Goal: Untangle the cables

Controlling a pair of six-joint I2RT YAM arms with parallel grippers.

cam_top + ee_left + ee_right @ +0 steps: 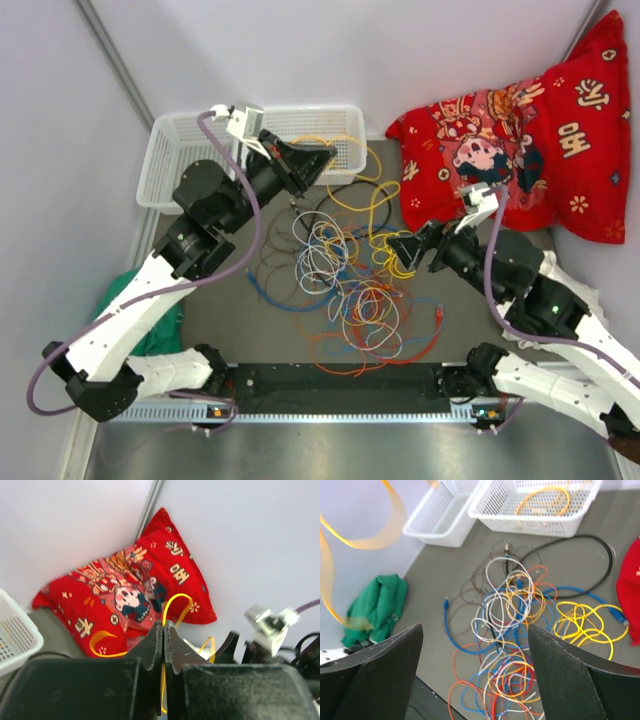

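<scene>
Multicoloured cables (352, 300), red patterned cushion (530, 130)

Likely lab test cell: white partition walls (330, 50).

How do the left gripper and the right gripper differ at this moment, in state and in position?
The left gripper is shut, pinching a yellow cable; the right gripper stands wide open, holding nothing. The left gripper faces the red pillow; the right gripper looks down on the tangled pile. Both are black.
</scene>
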